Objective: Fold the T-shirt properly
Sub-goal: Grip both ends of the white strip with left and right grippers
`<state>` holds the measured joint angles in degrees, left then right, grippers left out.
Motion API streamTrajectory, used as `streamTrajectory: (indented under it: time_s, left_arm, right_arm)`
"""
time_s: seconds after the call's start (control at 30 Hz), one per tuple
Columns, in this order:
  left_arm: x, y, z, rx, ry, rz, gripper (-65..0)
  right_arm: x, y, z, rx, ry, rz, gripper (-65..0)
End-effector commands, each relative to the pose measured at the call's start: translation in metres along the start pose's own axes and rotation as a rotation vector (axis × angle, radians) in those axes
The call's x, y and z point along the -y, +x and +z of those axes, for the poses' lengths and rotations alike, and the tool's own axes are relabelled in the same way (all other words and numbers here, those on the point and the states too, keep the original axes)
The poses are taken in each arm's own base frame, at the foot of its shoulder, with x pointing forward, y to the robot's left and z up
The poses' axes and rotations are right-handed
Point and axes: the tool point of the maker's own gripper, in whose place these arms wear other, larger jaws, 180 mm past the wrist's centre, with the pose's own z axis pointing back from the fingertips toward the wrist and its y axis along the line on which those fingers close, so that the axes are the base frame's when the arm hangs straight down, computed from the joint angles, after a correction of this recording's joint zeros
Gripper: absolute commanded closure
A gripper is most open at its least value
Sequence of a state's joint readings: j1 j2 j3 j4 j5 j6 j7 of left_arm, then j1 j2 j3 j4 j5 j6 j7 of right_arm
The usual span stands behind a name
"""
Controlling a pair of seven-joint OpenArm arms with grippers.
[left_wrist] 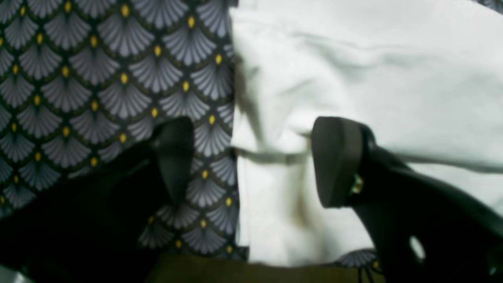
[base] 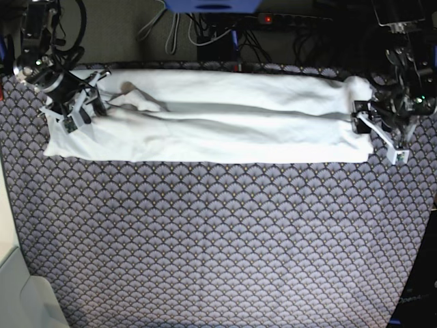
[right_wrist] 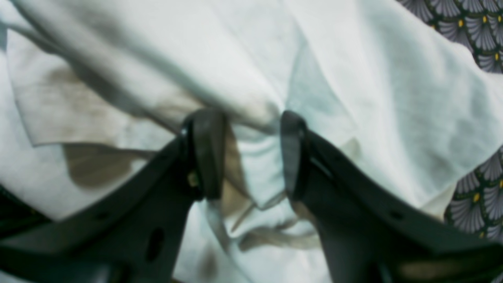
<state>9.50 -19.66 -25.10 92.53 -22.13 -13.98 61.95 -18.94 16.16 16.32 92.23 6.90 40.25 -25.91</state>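
Two pincers, one at each end of the T-shirt [base: 225, 116], which lies as a long narrow band across the far part of the patterned tablecloth [base: 205, 239], its long sides already turned in. I judge the lengthwise fold done and the crosswise fold next, which is why my arms sit at opposite ends: from there each can lift an end and carry it over.

My left gripper [left_wrist: 251, 161] hangs wide open, straddling the shirt's edge: one finger over the fan-patterned tablecloth, the other over white cloth. It has hold of nothing. That straddle makes sense if I mean to close down across the hem and catch the layers together.

My right gripper [right_wrist: 249, 153] is about half open, with a ridge of white fabric bunched between its fingers. The wrist view is soft here, so I cannot tell whether the pads are actually pinching that ridge or only flanking it; no clear gap shows on either side.

Loose layers could slip apart if either end is picked up by the top ply alone.
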Motion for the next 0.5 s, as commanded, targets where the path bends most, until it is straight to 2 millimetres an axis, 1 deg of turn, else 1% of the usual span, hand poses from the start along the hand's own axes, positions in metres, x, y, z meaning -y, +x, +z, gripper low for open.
streamTrajectory:
  time_s: [0.0, 0.07, 0.17, 0.23, 0.37, 0.47]
  left_arm:
    - [-0.005, 0.016, 0.006, 0.045, 0.01, -0.009, -46.1]
    - [-0.004, 0.013, 0.003, 0.035, 0.006, -0.002, -46.1]
    - [0.002, 0.008, -0.001, 0.026, -0.009, 0.017, -46.1]
    - [0.002, 0.003, -0.005, 0.011, -0.013, 0.029, -46.1]
    - [0.007, 0.0, -0.015, -0.006, -0.028, 0.061, -46.1]
    - [0.008, -0.004, -0.017, -0.01, -0.031, 0.068, -46.1]
  right_arm:
    - [0.007, 0.005, 0.003, 0.009, -0.015, 0.015, -24.8]
    - [0.005, 0.005, 0.002, 0.01, -0.01, 0.018, -24.8]
    - [-0.002, 0.006, -0.001, 0.009, 0.01, 0.025, -24.8]
    - [-0.002, 0.006, -0.001, 0.009, 0.01, 0.025, -24.8]
    - [-0.003, 0.006, -0.001, 0.009, 0.01, 0.024, -24.8]
    - [-0.003, 0.005, -0.001, 0.008, 0.011, 0.024, -24.8]
